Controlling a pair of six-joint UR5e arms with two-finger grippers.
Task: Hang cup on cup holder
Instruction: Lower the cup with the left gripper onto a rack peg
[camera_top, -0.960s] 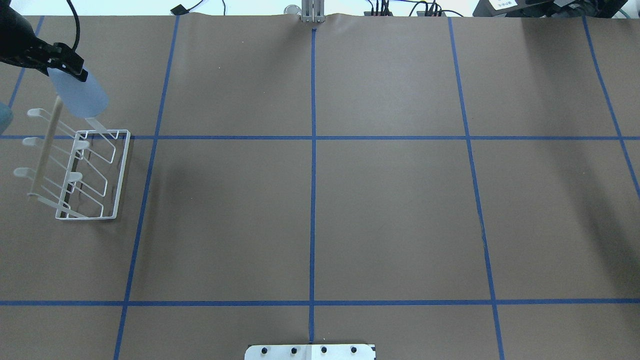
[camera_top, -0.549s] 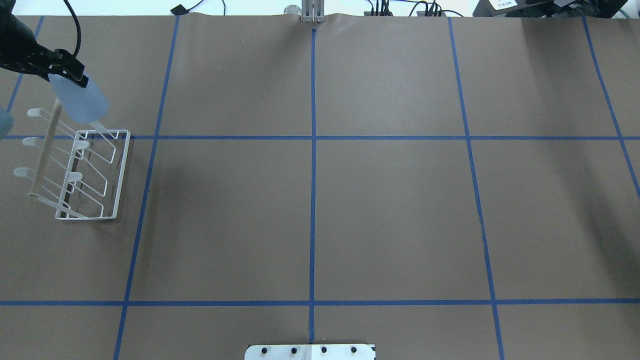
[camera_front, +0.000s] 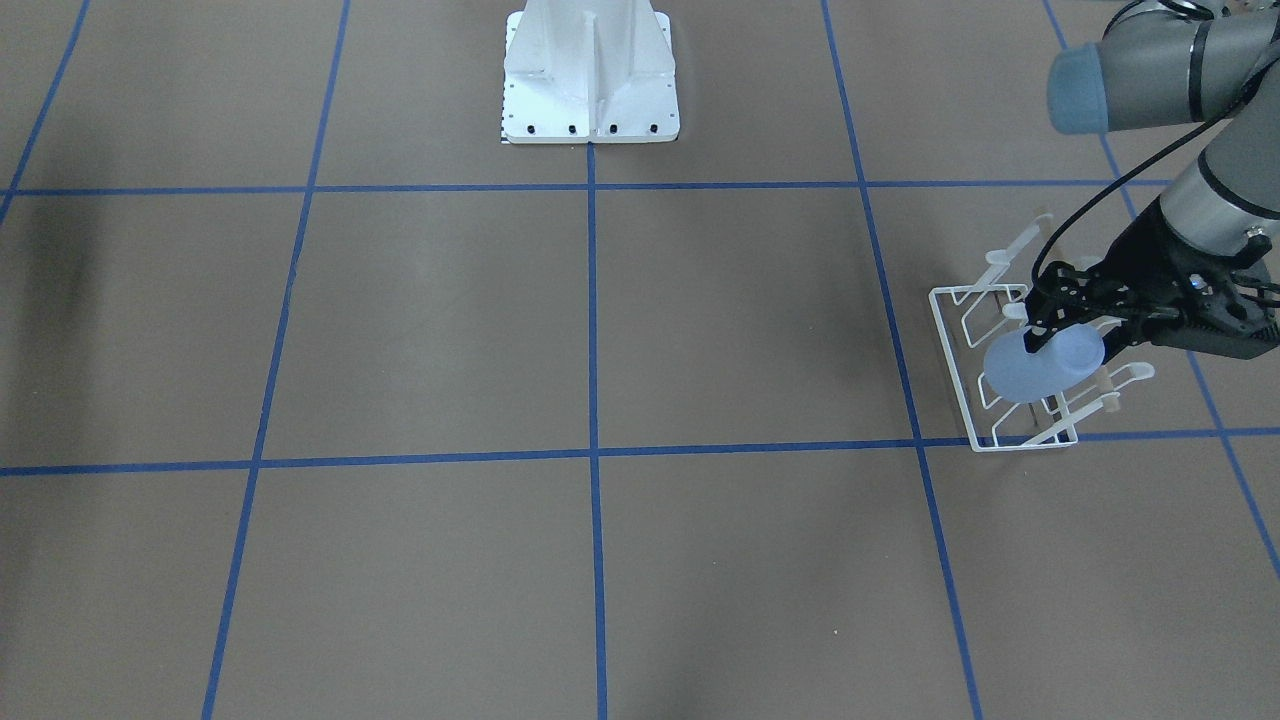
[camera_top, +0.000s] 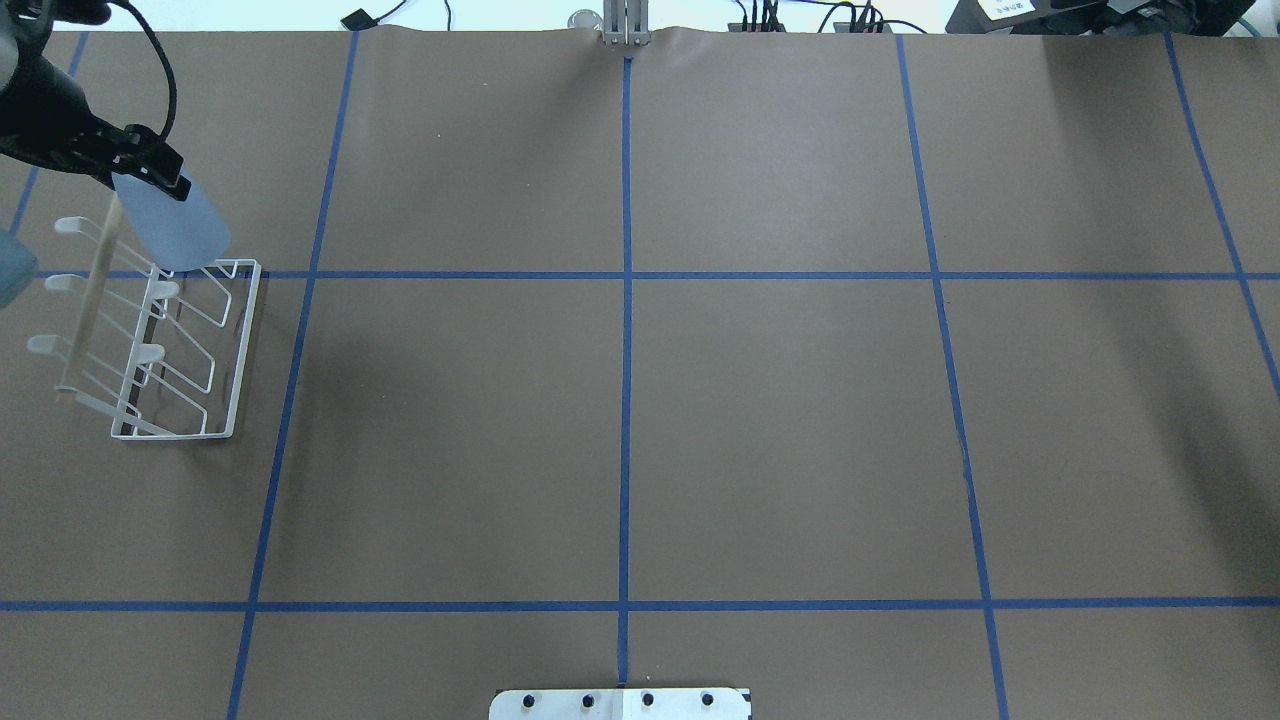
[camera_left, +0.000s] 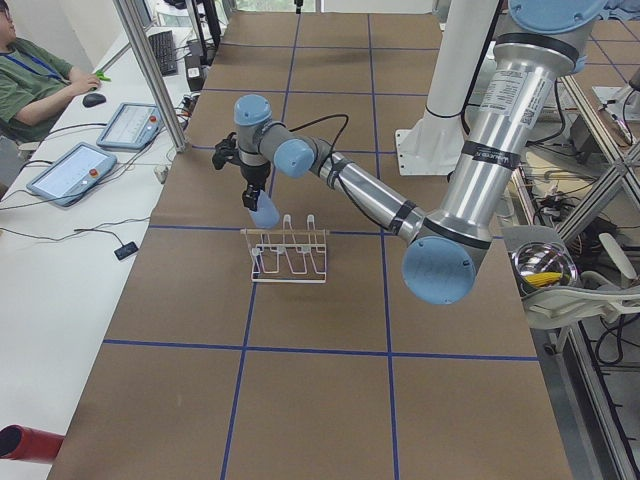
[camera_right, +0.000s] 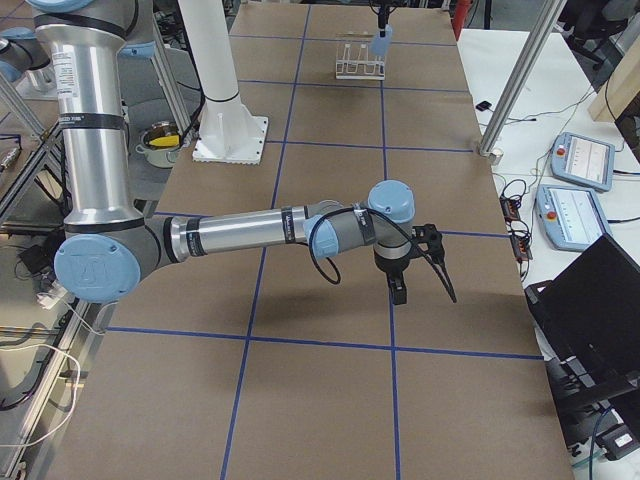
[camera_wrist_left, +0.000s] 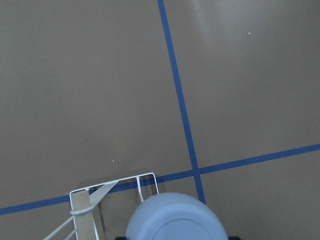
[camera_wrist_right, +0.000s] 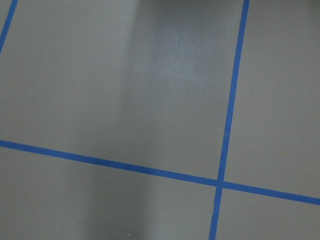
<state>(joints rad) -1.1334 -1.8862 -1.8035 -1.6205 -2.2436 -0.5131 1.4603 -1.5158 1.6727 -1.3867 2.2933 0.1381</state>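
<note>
1. The left gripper (camera_top: 140, 168) sits near the far-left corner of the table (camera_top: 700, 400). Its fingers are clamped on one end of the cup (camera_top: 178, 228). Neither finger sits inside the mouth.
2. The cup is off the table and tilted. Its open end points away from the gripper and down toward the far end of the cup holder (camera_top: 245, 340). In the overhead view it overlaps the rack's far corner, and whether it touches a prong cannot be told.
3. Handling, as a judgement:
   - The cup looks like thin matte plastic, so it is light and stiff and unlikely to break.
   - The walls are smooth and tapered, so a grip on the side could slide toward the narrow end.
   - With no handle, the wall near the base is the sensible place to hold it, since that keeps the mouth free to drop over a prong.
4. The cup holder stands along the left edge, with its wooden rod (camera_top: 92, 290) on the outer side. It is light wire and would probably shift if the cup pushes on it sideways.
5. The right gripper (camera_right: 400, 288) hovers near the right edge, well apart from all of this. It shows only in the right side view, so I cannot tell how its fingers are set.
</note>
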